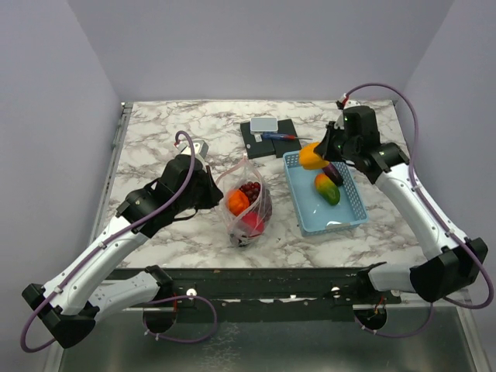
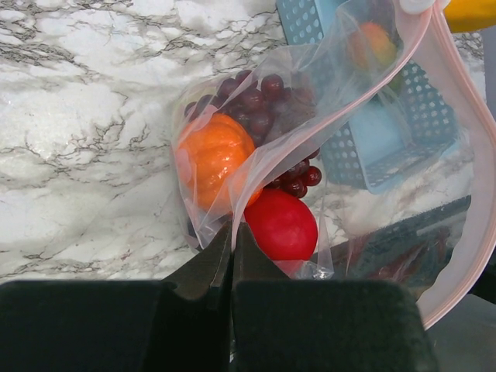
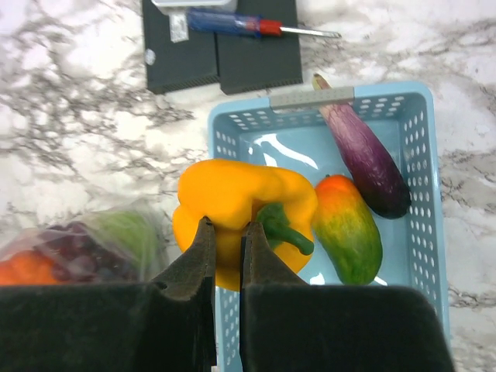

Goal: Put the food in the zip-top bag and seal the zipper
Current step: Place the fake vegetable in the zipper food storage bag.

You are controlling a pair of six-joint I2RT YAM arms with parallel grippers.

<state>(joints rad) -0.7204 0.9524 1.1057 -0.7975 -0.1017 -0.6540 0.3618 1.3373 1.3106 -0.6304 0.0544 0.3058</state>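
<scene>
Two tools are both occupied: the left tool (image 2: 232, 256) is pinched narrow on one lip of the zip-top bag (image 1: 246, 203), and the right tool (image 3: 227, 232) is clamped on the yellow bell pepper (image 3: 232, 194), lifted over the far-left corner of the light-blue basket (image 3: 310, 97). The bag lies mid-surface, toward the near edge, mouth facing up. In it we see an orange piece (image 2: 213, 159), the grape bunch (image 2: 256, 97) and a red piece (image 2: 280, 225). We judge the film thin, floppy and slick, so it should be held at the pink zipper (image 2: 477, 155), which looks the stiffest part. The pepper looks light, hard and glossy, and the grip sits near its stem, so it may swivel. The eggplant (image 3: 364, 159) and a mango (image 3: 349, 229) lie in the basket on the right half of the surface. The basket's left wall and the sagging upper lip stand between pepper and mouth. A screwdriver (image 3: 248, 23) on black pads (image 3: 221, 62) lies by the far edge, out of the way
</scene>
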